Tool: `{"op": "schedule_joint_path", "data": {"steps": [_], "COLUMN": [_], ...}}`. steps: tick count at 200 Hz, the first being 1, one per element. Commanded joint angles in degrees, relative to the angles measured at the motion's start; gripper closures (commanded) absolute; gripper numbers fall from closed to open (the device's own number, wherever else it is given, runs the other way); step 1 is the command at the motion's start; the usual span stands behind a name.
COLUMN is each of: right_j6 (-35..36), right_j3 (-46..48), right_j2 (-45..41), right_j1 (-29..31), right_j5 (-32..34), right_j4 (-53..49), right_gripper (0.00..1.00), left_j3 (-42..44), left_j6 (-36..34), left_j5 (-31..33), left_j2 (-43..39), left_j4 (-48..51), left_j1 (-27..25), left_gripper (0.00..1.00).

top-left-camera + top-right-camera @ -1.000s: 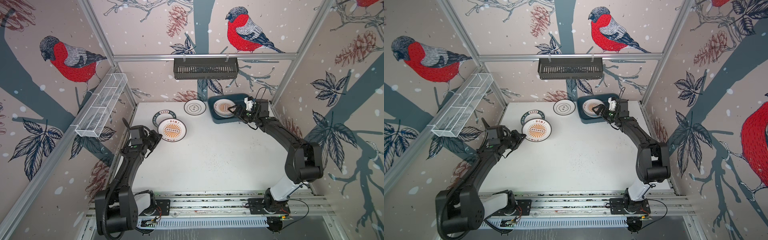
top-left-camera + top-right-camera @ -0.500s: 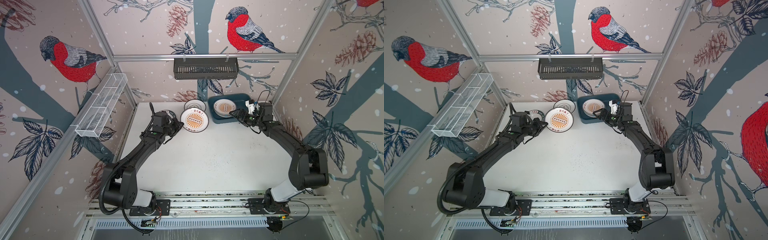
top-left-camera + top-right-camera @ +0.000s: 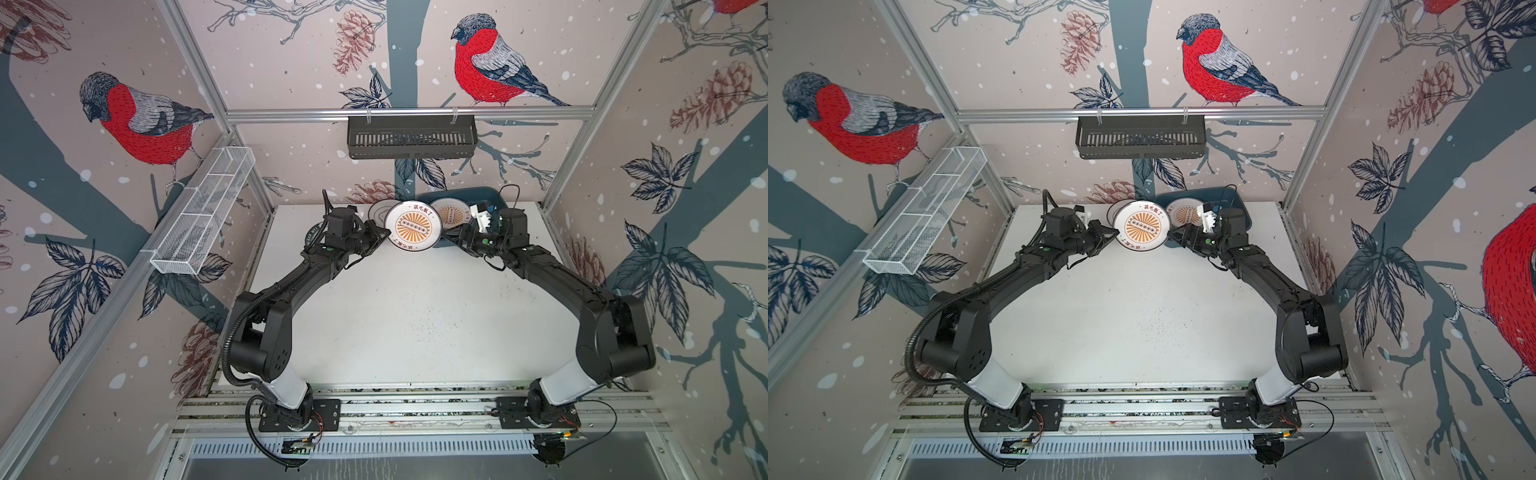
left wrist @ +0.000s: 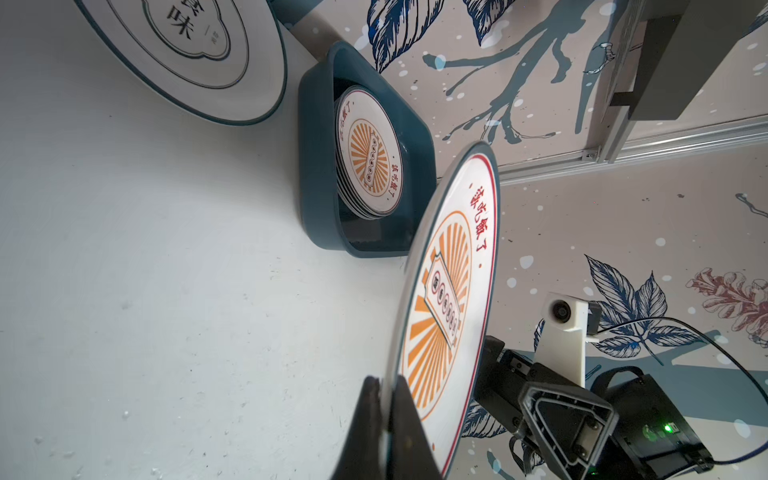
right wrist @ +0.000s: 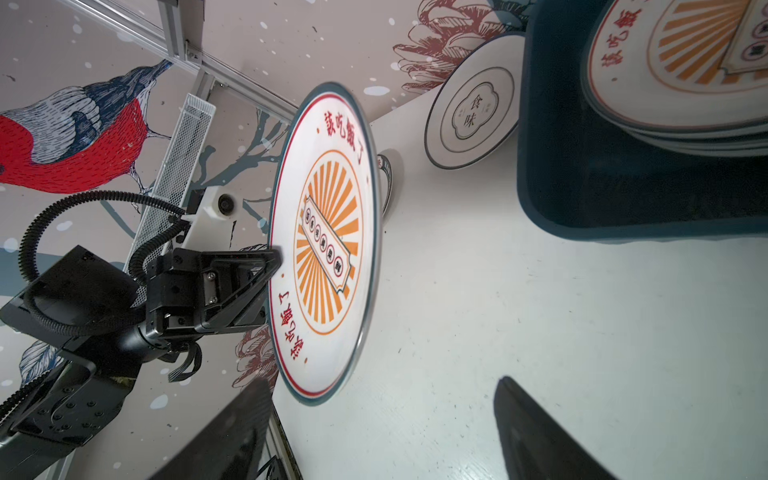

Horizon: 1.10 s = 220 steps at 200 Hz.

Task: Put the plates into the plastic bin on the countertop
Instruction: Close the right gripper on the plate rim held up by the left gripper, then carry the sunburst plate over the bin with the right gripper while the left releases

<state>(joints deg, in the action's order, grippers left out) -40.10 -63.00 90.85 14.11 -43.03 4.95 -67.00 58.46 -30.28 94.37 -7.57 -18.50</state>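
Just beside the lifted plate [image 3: 412, 226], right fingers [image 5: 536, 432]

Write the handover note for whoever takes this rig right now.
Left hand: shut on the rim of a sunburst plate, held in the air beside the bin.
Right hand: open, close to that plate's opposite rim, not gripping it.
Done: a stack of plates lies in the bin.
Left: bin the held plate, then the cloud plate on the countertop, and one more plate mostly hidden behind the left arm.
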Motion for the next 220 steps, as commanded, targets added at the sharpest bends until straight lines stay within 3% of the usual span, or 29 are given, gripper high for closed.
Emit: {"op": "schedule_joint_path", "data": {"steps": [1,58,82,112,159,203,220], "right_j6": [-1.6,-4.2,-5.4,-6.6,-9.0,-10.0,-9.8], "right_j3": [0.0,-1.5,-1.4,-0.2,1.4,1.9,2.2], "right_j2": [0.5,3.5,4.4,4.2,4.2,3.7,3.0], "right_j1": [0.8,0.7,0.5,-0.1,-0.9,-2.2,-3.1], "right_j5": [1.1,0.3,-0.7,-1.3,-1.2,-0.7,-0.6], "right_j4": [3.0,5.1,6.5,8.1,10.8,11.3,10.6], "right_gripper": [0.19,0.46,0.68,0.72,0.91,0.96,0.96], "left_j3": [-0.7,-0.3,-0.2,-0.3,-2.1,-3.6,-3.8], "left_j6": [1.6,3.1,3.2,3.4,2.6,-0.5,-2.1], "left_j5": [-3.1,-3.0,-2.5,-2.2,-2.8,-2.0,-1.0], "left_j2": [0.9,1.1,0.9,1.1,1.7,0.8,-0.3], "left_j4": [-5.6,-8.2,-8.3,-8.1,-6.6,-2.6,-1.0], "left_j1": [-0.5,-2.5,-2.9,-3.1,-3.3,-3.3,-3.3], "left_gripper": [1.0,1.0,1.0,1.0,1.0,0.58,0.47]}}
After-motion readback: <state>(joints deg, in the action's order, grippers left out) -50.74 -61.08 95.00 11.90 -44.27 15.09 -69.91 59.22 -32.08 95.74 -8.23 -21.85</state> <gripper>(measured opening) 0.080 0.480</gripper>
